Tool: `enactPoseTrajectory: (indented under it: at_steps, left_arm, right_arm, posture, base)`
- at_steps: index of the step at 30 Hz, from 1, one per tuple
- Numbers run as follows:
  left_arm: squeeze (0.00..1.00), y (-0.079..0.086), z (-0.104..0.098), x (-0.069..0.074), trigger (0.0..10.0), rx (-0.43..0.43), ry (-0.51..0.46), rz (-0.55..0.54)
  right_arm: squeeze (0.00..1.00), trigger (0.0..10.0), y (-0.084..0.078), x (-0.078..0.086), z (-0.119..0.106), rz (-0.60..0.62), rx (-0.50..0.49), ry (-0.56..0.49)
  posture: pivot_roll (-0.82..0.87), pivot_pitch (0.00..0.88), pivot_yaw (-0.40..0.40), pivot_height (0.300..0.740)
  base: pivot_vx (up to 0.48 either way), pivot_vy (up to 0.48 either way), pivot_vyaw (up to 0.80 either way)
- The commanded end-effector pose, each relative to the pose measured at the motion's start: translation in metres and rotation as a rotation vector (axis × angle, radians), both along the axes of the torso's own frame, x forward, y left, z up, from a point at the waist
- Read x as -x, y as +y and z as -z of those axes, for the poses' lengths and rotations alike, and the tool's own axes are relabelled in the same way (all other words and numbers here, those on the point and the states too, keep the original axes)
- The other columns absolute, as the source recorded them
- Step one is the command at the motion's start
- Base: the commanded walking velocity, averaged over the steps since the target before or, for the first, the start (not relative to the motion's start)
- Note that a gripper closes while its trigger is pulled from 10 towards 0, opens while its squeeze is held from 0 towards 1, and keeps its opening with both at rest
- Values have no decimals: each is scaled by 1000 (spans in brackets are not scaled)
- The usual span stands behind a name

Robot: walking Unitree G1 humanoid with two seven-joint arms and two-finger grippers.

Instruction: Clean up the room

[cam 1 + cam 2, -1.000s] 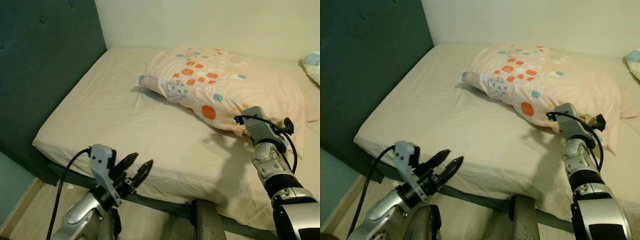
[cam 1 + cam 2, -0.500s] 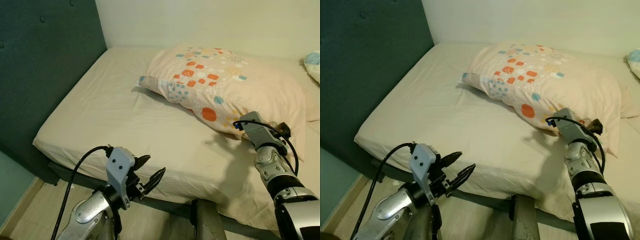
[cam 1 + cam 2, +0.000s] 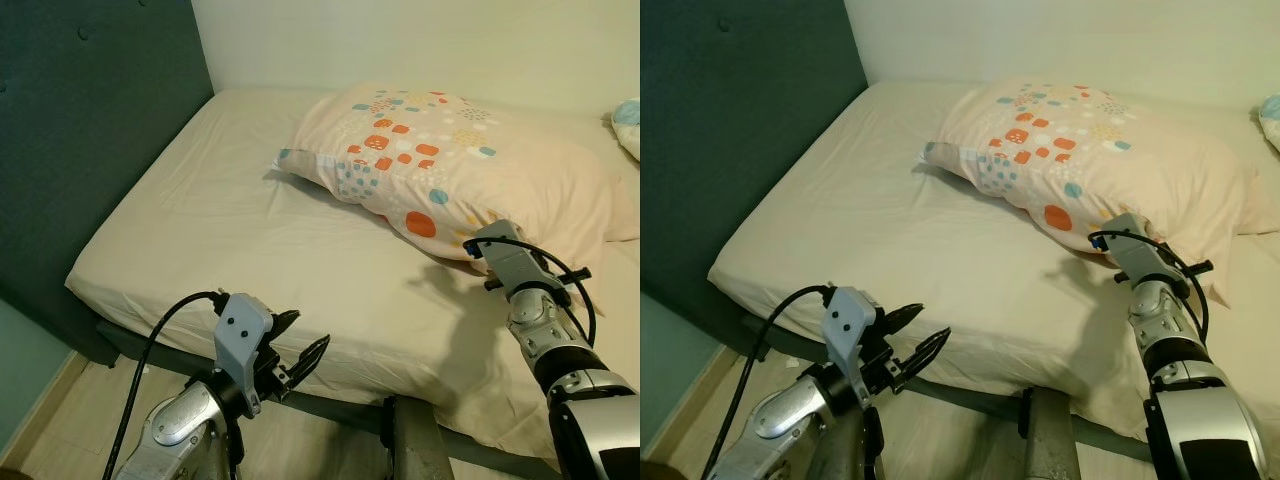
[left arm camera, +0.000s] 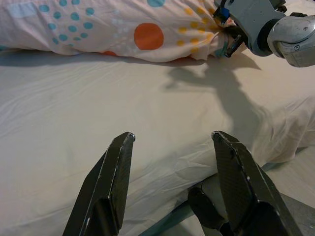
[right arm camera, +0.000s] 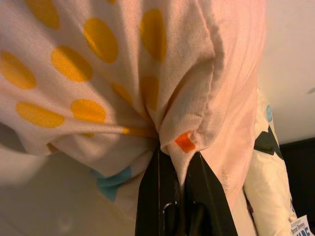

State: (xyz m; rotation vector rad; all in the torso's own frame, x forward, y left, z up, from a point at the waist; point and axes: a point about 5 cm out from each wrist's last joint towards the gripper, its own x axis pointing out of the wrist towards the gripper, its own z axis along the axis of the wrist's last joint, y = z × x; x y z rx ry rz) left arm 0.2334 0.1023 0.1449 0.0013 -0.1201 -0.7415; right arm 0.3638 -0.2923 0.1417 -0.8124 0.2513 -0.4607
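A peach pillow with orange, blue and yellow spots lies across the cream bed. My right gripper is at the pillow's near edge, shut on a pinch of its fabric. In the right wrist view the two fingers clamp the bunched cloth of the pillow. My left gripper hangs open near the mattress's front edge, holding nothing. In the left wrist view its fingers stand wide apart over the sheet.
A dark teal padded headboard runs along the bed's left side. A second pillow peeks in at the far right. The bed frame's dark rail lies under the mattress edge, with wooden floor at the lower left.
My left arm turned a little, near the mattress edge. My right gripper pressed in at the pillow's near edge, and the pillow stayed about where it was.
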Motion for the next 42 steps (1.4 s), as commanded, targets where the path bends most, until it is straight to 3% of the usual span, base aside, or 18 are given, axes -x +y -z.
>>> enactPoseTrajectory:
  at_steps: [1,4,7,8,11,13,14,16,17,19,20,22,23,26,33,35,37,42]
  left_arm:
    - [0,1,7,1,10000,-23,22,0]
    - [0,2,7,0,10000,-25,21,-5]
    - [0,8,7,-3,10000,-36,16,-28]
    - [0,18,9,-8,10000,-55,10,-85]
    - [0,25,10,-12,10000,-69,6,-127]
    - [0,48,9,-24,10000,-83,-8,-268]
    - [0,48,9,-24,10000,-83,-8,-268]
    - [0,76,-1,-38,10000,-70,-47,-430]
    - [0,76,-1,-38,10000,-70,-47,-430]
    - [0,94,-10,-45,10000,-45,-77,-528]
    - [0,94,-10,-45,10000,-45,-77,-528]
    - [0,106,-18,-50,10000,-20,-100,-595]
    - [0,106,-18,-50,10000,-20,-100,-595]
    - [0,116,-22,-50,10000,5,-112,-640]
    - [0,120,-18,-48,10000,4,-109,-660]
    - [0,120,-17,-49,10000,7,-110,-665]
    - [0,120,-17,-51,10000,11,-111,-672]
    - [0,118,-16,-52,10000,18,-112,-665]
  right_arm:
    - [0,0,-5,3,3,14,-29,16]
    - [0,0,-1,1,3,-13,-80,15]
    - [0,0,12,-4,8,-99,-212,53]
    - [0,0,27,-9,10,-187,-289,84]
    - [0,0,36,-12,10,-247,-336,104]
    - [0,0,64,-20,7,-393,-444,112]
    - [0,0,64,-20,7,-393,-444,112]
    - [0,0,102,-26,0,-564,-553,108]
    - [0,0,102,-26,0,-564,-553,108]
    - [0,0,131,-28,-4,-680,-615,115]
    - [0,0,131,-28,-4,-680,-615,115]
    - [0,0,162,-24,-8,-816,-647,145]
    - [0,0,162,-24,-8,-816,-647,145]
    - [0,0,198,-8,-13,-1044,-658,245]
    - [0,0,218,17,-17,-1263,-653,404]
    - [0,0,227,28,-22,-1334,-684,441]
    - [0,0,243,54,-33,-1468,-755,511]
    - [0,0,262,74,-56,-1568,-885,520]
  posture:
    - [-2,253,15,567]
    - [-6,247,13,567]
    - [-6,247,13,567]
    - [-14,237,14,567]
    - [-14,237,14,567]
    - [-36,224,14,567]
    - [-36,224,14,567]
    - [-46,215,14,567]
    - [-46,215,14,567]
    - [-46,215,14,567]
    - [-46,215,14,567]
    - [-48,212,9,567]
    - [-48,212,9,567]
    - [-49,213,4,567]
    - [-52,214,1,567]
    - [-52,214,1,567]
    - [-54,215,-1,567]
    - [-57,211,2,567]
  base:
    - [0,0,0]
    - [0,0,0]
    - [0,0,0]
    - [0,0,0]
    - [0,0,0]
    - [0,0,0]
    - [0,0,0]
    - [0,0,0]
    - [0,0,0]
    - [0,0,0]
    - [0,0,0]
    - [0,0,0]
    - [0,0,0]
    - [0,0,0]
    - [0,0,0]
    - [0,0,0]
    - [0,0,0]
    - [0,0,0]
